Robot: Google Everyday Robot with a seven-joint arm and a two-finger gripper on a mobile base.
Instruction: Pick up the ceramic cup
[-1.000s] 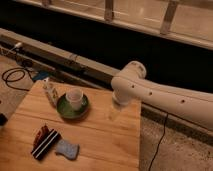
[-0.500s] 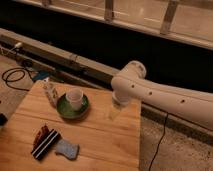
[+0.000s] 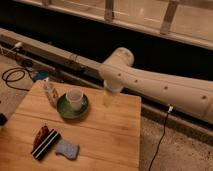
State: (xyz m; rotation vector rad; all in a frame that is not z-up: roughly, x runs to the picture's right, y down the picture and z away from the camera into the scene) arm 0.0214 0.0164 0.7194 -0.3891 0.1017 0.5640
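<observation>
Toward the near left corner of the wooden counter (image 3: 102, 137) lie a dark striped packet (image 3: 44, 142) and, just beside it, a blue-grey sponge (image 3: 66, 149). Farther back, nearer the far left corner, the ceramic cup (image 3: 74, 98) stands upright inside the green dish (image 3: 64, 111). A slim patterned bottle (image 3: 50, 94) stands just to the left of the dish. The gripper (image 3: 109, 97) hangs over the counter's far edge, near the dish on its right and apart from the cup; whether it is open or closed cannot be told. The white arm (image 3: 155, 86) reaches in from the right. Dark cables (image 3: 12, 77) lie on the floor beyond the far left corner.
</observation>
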